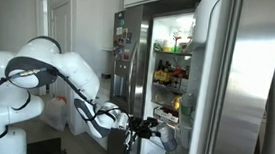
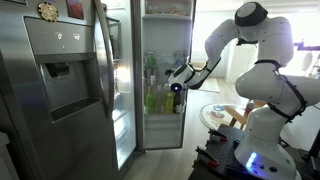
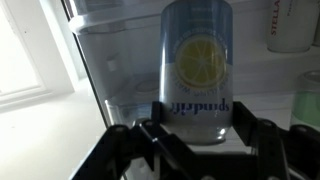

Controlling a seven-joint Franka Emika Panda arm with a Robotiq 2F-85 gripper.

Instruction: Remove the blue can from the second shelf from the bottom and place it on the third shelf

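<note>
The blue can (image 3: 196,70) has a yellow lemon emblem and lettering that reads upside down. It fills the middle of the wrist view, inside the open fridge. My gripper (image 3: 197,125) has a black finger against each side of the can's lower part, so it is shut on the can. In both exterior views the gripper (image 1: 149,126) (image 2: 178,86) reaches into the fridge at a lower shelf. The can itself shows in the first but is hard to make out in the second.
The fridge stands open, with its steel door (image 1: 239,86) beside the arm. Its shelves hold bottles and jars (image 2: 158,98) and more items (image 1: 170,78). A green-labelled bottle (image 3: 292,25) stands close beside the can. A clear bin wall (image 3: 115,60) is on the other side.
</note>
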